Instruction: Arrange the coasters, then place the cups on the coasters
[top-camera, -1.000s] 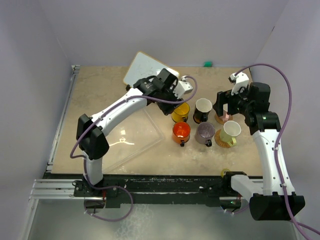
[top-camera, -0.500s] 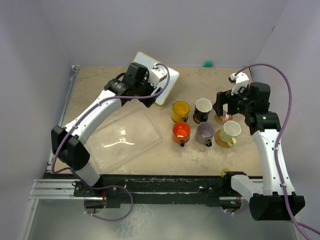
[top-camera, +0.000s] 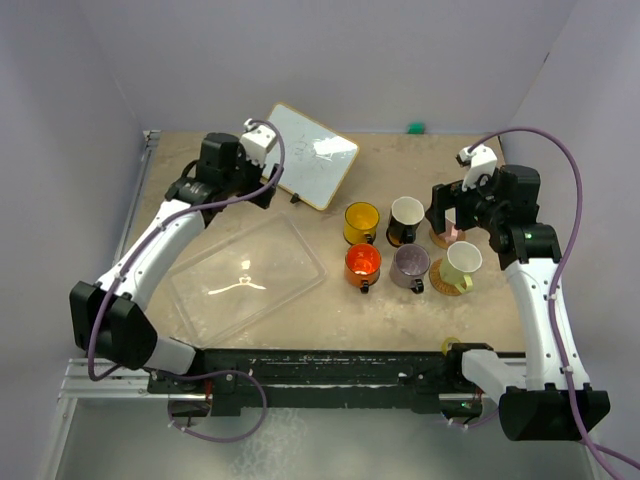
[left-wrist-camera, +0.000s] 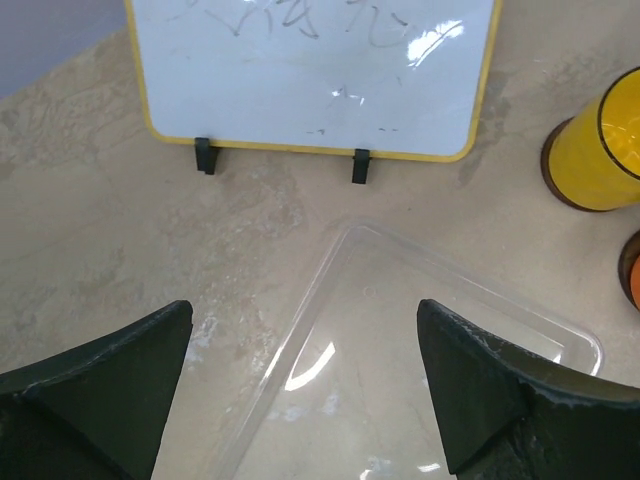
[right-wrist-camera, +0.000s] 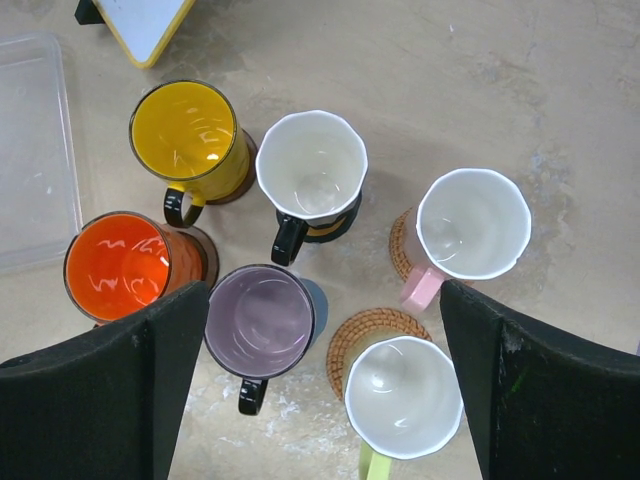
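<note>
Six cups stand grouped at the right, some on coasters: yellow cup (right-wrist-camera: 190, 135), black cup with white inside (right-wrist-camera: 312, 165), white-pink cup (right-wrist-camera: 473, 225), orange-red cup (right-wrist-camera: 120, 265), mauve cup (right-wrist-camera: 260, 320), pale yellow-green cup (right-wrist-camera: 403, 397). A tan woven coaster (right-wrist-camera: 365, 335) shows under the green cup, and another tan one (right-wrist-camera: 400, 245) under the pink cup. My right gripper (right-wrist-camera: 322, 300) hangs open above the group (top-camera: 458, 215), holding nothing. My left gripper (left-wrist-camera: 303, 312) is open and empty, far left (top-camera: 232, 185) over the tray's corner.
A clear plastic tray (top-camera: 300, 240) lies left of the cups; its rim (left-wrist-camera: 330, 265) runs under my left jaws. A yellow-framed whiteboard (top-camera: 315, 155) stands behind it on two black feet (left-wrist-camera: 310, 70). A small green thing (top-camera: 416, 127) sits at the back wall.
My left arm has swung left, away from the yellow cup and past the whiteboard, its jaws spreading wider. The right arm and the cups have not moved.
</note>
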